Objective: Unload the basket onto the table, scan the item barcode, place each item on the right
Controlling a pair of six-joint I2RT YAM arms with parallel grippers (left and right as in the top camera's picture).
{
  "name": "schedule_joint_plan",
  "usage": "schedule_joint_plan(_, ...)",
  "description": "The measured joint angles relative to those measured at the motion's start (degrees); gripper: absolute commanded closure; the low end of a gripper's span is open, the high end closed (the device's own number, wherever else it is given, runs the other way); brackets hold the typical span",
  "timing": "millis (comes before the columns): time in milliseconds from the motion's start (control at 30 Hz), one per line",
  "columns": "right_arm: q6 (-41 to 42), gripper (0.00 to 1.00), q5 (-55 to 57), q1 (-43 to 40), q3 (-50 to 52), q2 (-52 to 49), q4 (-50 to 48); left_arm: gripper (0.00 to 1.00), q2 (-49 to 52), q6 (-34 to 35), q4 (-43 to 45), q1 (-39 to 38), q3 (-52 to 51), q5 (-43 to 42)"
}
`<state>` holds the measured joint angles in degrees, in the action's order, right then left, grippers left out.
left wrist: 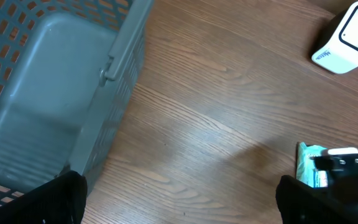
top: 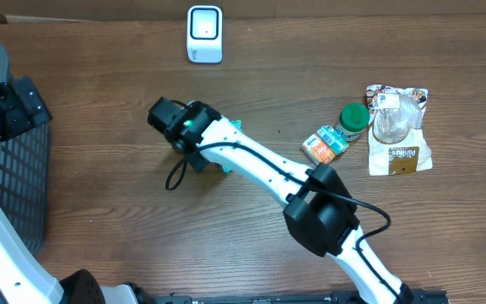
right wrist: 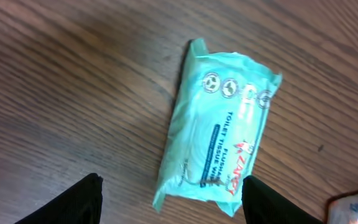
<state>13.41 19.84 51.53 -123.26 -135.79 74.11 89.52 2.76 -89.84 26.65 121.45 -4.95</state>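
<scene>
The item is a teal pack of flushable tissue wipes (right wrist: 219,137), lying flat on the wooden table with its printed side up. No barcode shows on that side. My right gripper (right wrist: 169,208) stands open just above it, and the pack's near end lies loose between the two dark fingers (right wrist: 67,202). From overhead the right wrist (top: 184,125) covers most of the pack (top: 226,166). The white scanner (top: 204,34) stands at the table's far edge, apart from the pack. My left gripper (left wrist: 179,208) is open over bare table beside the basket, with the scanner (left wrist: 347,37) far off to its right.
A dark mesh basket (top: 19,177) stands at the left edge of the table. A green-lidded jar (top: 354,120), a small box (top: 324,144) and a clear-topped bag (top: 399,131) lie at the right. A black cable loop (top: 175,176) hangs under the right wrist.
</scene>
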Motion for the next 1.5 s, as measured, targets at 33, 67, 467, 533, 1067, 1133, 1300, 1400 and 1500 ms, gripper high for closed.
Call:
schedule_joint_plan(33, -0.3, 0.34, 0.2, 0.0, 0.0, -0.5, 0.0, 0.01, 0.0, 0.0, 0.0, 0.0, 0.0, 0.0)
schedule_joint_plan(67, -0.5, 0.35, 0.4, -0.1, 0.1, -1.1, -0.1, 0.00, 0.0, 0.0, 0.0, 0.0, 0.0, 0.0)
schedule_joint_plan(467, -3.2, 0.61, 3.1, -0.5, 0.7, -6.4, 0.2, 0.00, 0.0, 0.0, 0.0, 0.0, 0.0, 0.0)
schedule_joint_plan(533, -3.4, 0.74, 3.8, -0.7, 0.7, -6.4, 0.3, 0.00, 0.0, 0.0, 0.0, 0.0, 0.0, 0.0)
schedule_joint_plan(1067, -4.4, 0.96, 0.2, -1.4, -1.5, -6.4, 3.3, 0.00, 0.0, 0.0, 0.0, 0.0, 0.0, 0.0)
schedule_joint_plan(1133, -4.5, 0.96, -5.1, -2.1, -3.3, -6.4, 3.8, 0.00, 0.0, 0.0, 0.0, 0.0, 0.0, 0.0)
schedule_joint_plan(1300, -4.5, 0.96, -29.4, -6.1, -7.8, -4.5, 0.8, 0.01, 0.0, 0.0, 0.0, 0.0, 0.0, 0.0)
schedule_joint_plan(1400, -4.5, 0.96, -44.9, -9.9, -8.2, -2.7, -1.6, 0.00, 0.0, 0.0, 0.0, 0.0, 0.0, 0.0)
schedule_joint_plan(1500, -4.4, 0.96, -57.4, -13.6, -8.1, -2.1, -4.1, 0.00, 0.0, 0.0, 0.0, 0.0, 0.0, 0.0)
